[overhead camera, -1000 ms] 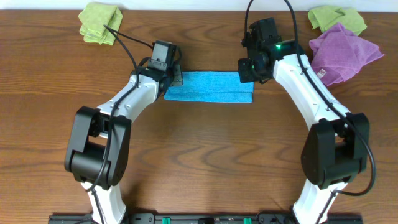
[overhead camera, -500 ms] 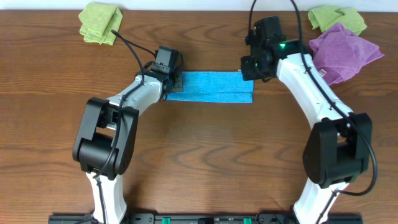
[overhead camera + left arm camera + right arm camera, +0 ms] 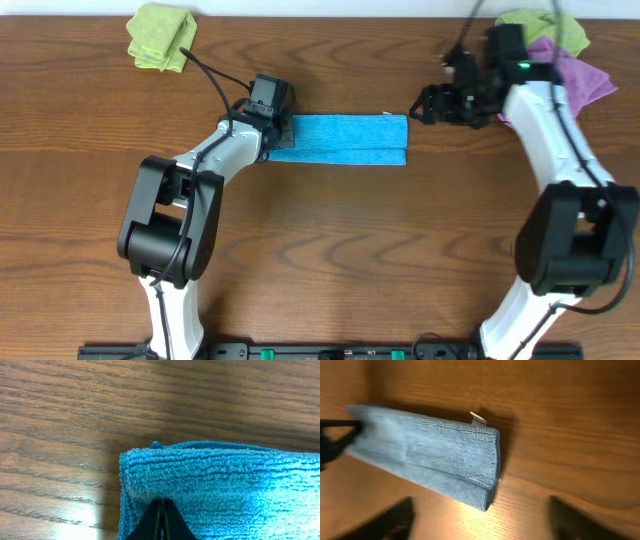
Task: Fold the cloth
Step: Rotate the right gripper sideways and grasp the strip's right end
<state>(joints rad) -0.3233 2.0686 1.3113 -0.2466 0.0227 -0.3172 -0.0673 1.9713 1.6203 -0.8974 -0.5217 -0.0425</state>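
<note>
The cloth [image 3: 340, 138] is sky-blue terry, folded into a long flat strip across the middle of the table. My left gripper [image 3: 276, 127] sits at its left end. In the left wrist view the black fingertips [image 3: 156, 519] are pressed together, shut on the cloth [image 3: 220, 490] just inside its left edge. My right gripper [image 3: 420, 103] hangs open just right of the strip's right end, apart from it. In the right wrist view the cloth [image 3: 435, 457] lies ahead with its white tag [image 3: 478, 419] at the far corner, and the right gripper [image 3: 485, 521] holds nothing.
A lime-green cloth [image 3: 160, 36] lies at the back left. Another lime-green cloth [image 3: 545, 30] and a purple cloth [image 3: 585, 75] lie at the back right, partly under my right arm. Bare wooden tabletop [image 3: 340, 250] spreads in front of the strip.
My right gripper has let go of the cloth's right end, opened, and pulled back to the right. The cloth lies as before and the left gripper stays on its left end.
</note>
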